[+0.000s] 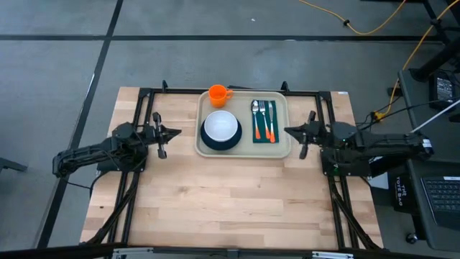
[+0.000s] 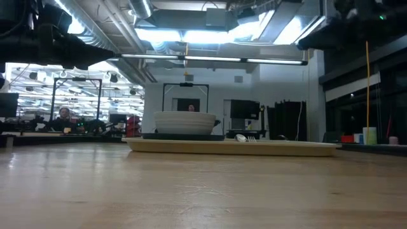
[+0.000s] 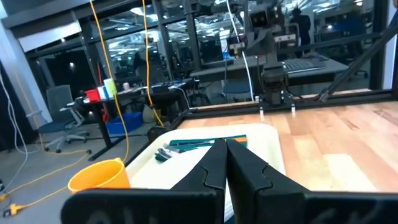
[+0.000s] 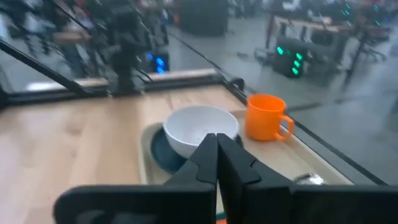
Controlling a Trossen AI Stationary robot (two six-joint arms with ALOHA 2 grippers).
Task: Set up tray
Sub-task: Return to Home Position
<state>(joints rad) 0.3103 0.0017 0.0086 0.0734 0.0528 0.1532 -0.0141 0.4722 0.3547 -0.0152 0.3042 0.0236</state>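
The beige tray (image 1: 279,150) lies flat at the table's far middle. On it a white bowl (image 1: 221,126) sits on a dark plate (image 1: 208,142), and cutlery with orange handles (image 1: 262,119) lies on a dark green napkin (image 1: 274,137). An orange mug (image 1: 218,94) stands at the tray's far edge. My left gripper (image 1: 177,133) hovers shut to the left of the tray, my right gripper (image 1: 287,131) shut to its right. Both touch nothing.
A black frame (image 1: 237,91) runs along the table's far edge and sides. Bare wood (image 1: 230,201) spreads across the near half of the table. A yellow cable (image 1: 381,29) lies on the floor beyond, and a laptop (image 1: 438,201) sits off the table's right side.
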